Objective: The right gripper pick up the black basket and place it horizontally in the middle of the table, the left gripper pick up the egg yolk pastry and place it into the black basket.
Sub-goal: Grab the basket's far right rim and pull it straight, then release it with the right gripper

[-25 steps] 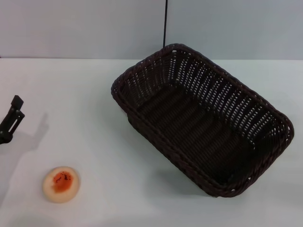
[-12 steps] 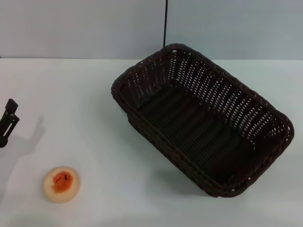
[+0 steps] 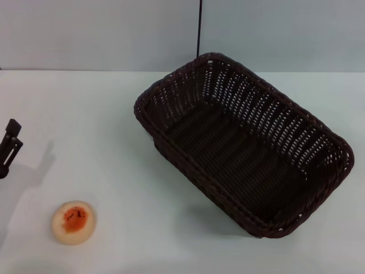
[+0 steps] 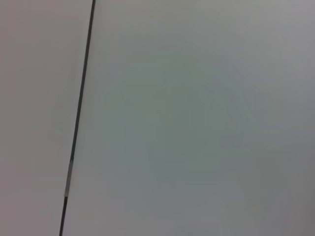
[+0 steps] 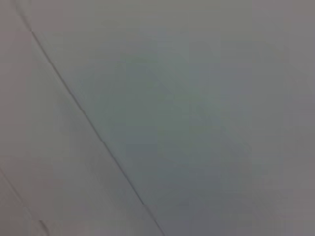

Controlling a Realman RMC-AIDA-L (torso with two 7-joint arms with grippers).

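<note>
We see the dark woven rectangular basket [image 3: 242,142] lying diagonally on the white table [image 3: 102,114]; the round cream, orange-centred pastry [image 3: 73,222] rests near the black left gripper [image 3: 8,147], whose finger state we cannot tell.

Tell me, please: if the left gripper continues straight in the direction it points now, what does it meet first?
The left gripper, at the table's left edge, seems to point up and away toward the far wall. Nothing shows in that line. The egg yolk pastry lies nearer the robot, behind that direction. Depth is unclear.

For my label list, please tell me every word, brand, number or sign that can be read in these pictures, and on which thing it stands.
None: no readable text on the black basket, the egg yolk pastry, the table or the left gripper.
</note>
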